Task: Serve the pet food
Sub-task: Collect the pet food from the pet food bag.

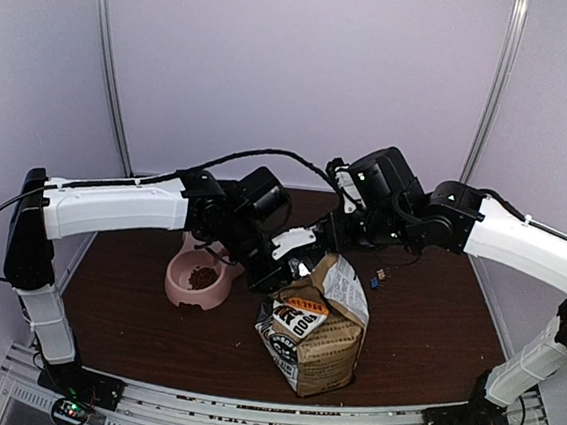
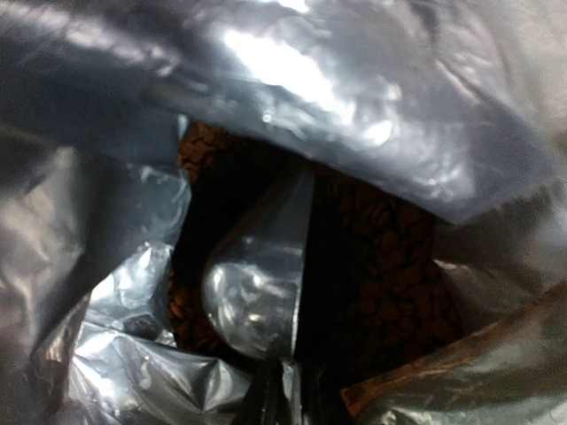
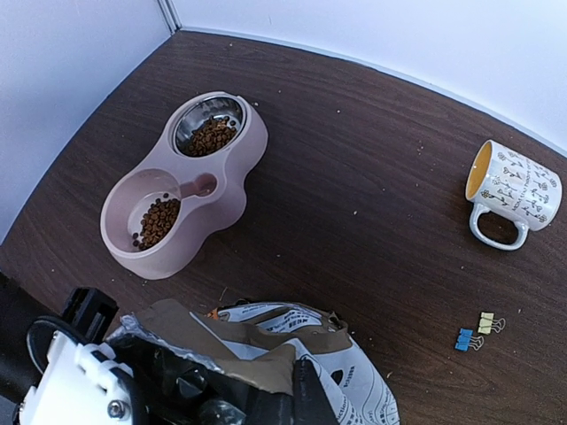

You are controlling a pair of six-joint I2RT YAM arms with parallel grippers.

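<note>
The pink double bowl (image 3: 226, 190) stood on the left part of the table (image 3: 354, 177), left of the dog-food bag (image 1: 316, 341) and apart from it. Pet food (image 3: 211, 135) lay in both compartments: a small heap in the steel-lined one and a smaller heap in the plain pink one.

The bag stood upright near the centre of the table, toward the near edge, with its mouth open. The left gripper (image 1: 291, 256) reached into that mouth from the left. It was closed narrowly on the handle of a metal scoop (image 2: 257, 283). The scoop pointed down inside the bag's silver foil liner (image 2: 337, 80). Its cup showed no pellets. More pet food lay loose in the bag, around and to the right of the scoop.

The right gripper (image 3: 299, 397) came in from the right and was fully closed on the bag's folded top edge.

Right of the bag, a patterned white mug (image 3: 518, 190) lay on its side toward the far right. Two binder clips (image 3: 476, 329), one blue and one yellow, lay side by side nearer the bag.
</note>
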